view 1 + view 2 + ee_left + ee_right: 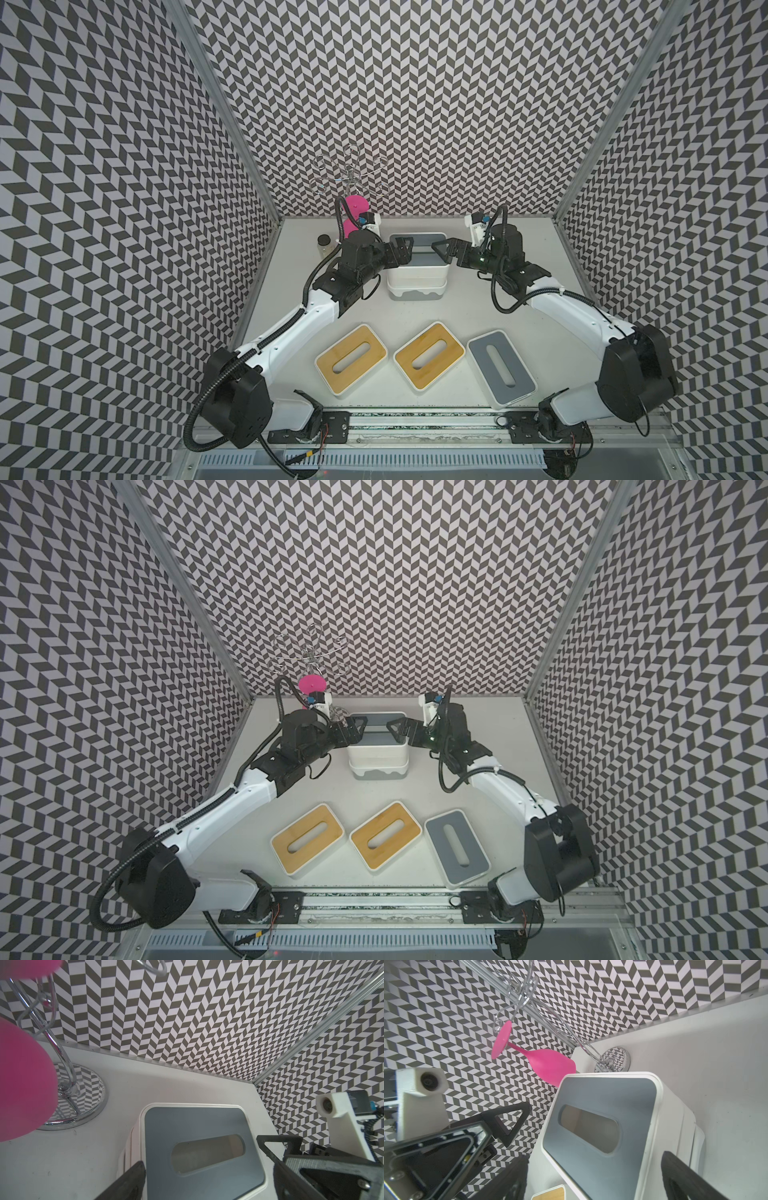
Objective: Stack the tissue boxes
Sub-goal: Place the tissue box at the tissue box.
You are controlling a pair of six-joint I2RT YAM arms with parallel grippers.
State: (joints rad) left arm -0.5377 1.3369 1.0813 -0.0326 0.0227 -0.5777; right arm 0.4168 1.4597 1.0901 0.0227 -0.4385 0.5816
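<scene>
The left gripper [401, 252] stands wide open at the left end of the top box [419, 272], just above centre in both top views. In the left wrist view one of its fingers [129, 1181] sits beside the box's white wall, with the grey slotted lid [197, 1122] between the jaws; whether it touches cannot be told. The right gripper [444, 252] is just as wide open at the box's right end, facing the left one, and in the right wrist view its fingers [683, 1176] flank the lid's near end; contact cannot be told there either. The top box crowns a stack [417, 289] whose lower boxes show only as white rims over a grey base; their count is unclear. Across the lower middle of the top views, well apart from the stack, a tan box [351, 359], a second tan box [429, 356] and a grey box [500, 370] lie flat in a row on the white table [465, 307], each angled. Left of the left gripper stands a small jar [324, 245]. Behind it a pink glass [356, 206] hangs upside down from a wire rack [351, 174] at the back wall.
</scene>
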